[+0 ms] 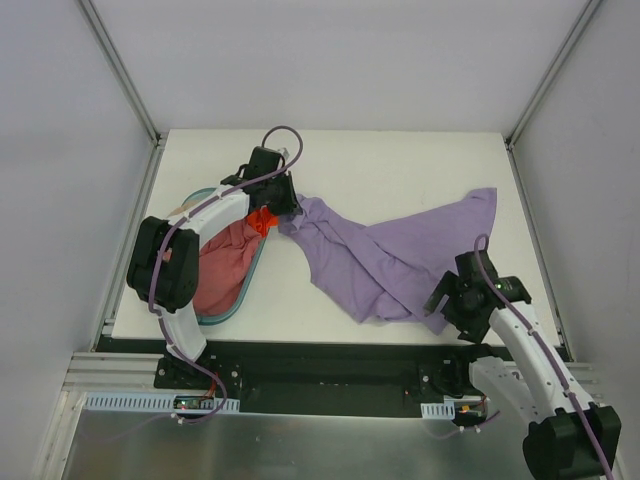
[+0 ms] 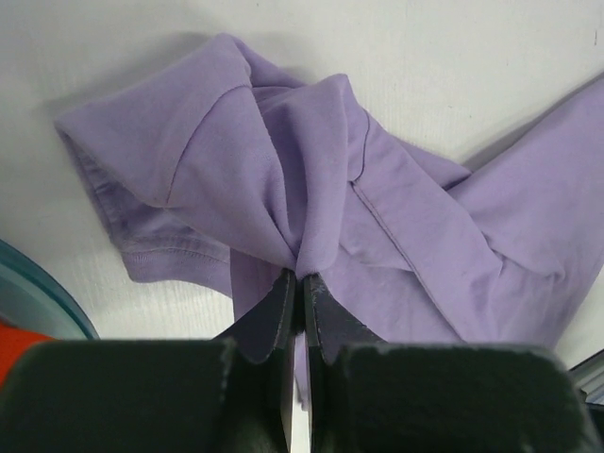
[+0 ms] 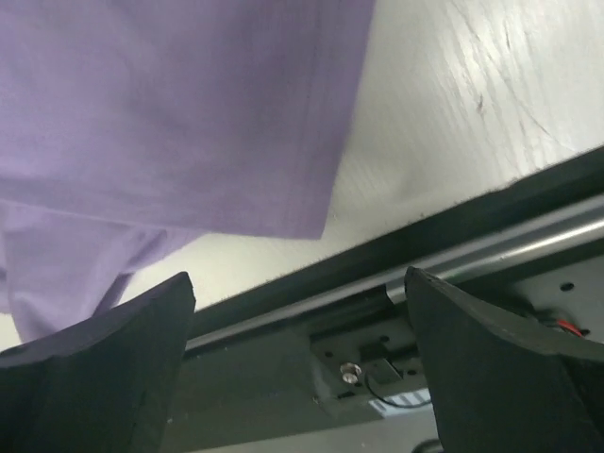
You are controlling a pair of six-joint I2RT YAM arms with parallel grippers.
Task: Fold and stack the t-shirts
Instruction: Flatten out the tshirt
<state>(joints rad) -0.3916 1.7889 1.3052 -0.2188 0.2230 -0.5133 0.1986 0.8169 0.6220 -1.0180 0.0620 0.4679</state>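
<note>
Left gripper (image 2: pixel 302 278) clenched on a bunched fold of the soft lavender-purple cloth t-shirt (image 1: pixel 390 255); right gripper (image 3: pixel 300 283) spread wide, nothing between its fingers.

The purple tee sprawls crumpled across the middle and right of the white table (image 1: pixel 400 165), one end drawn up to a point where the left fingers (image 2: pixel 278 311) nip it, just beside the teal oval plastic basket (image 1: pixel 245 295); a sleeve hangs loose beyond the pinch; the far corner reaches toward the table's right edge; the right gripper hovers at the near edge by the shirt's hem, apart from the cloth; a dusty pink-red cloth t-shirt (image 1: pixel 225 265) lies heaped inside the basket, partly hidden under the left arm.
</note>
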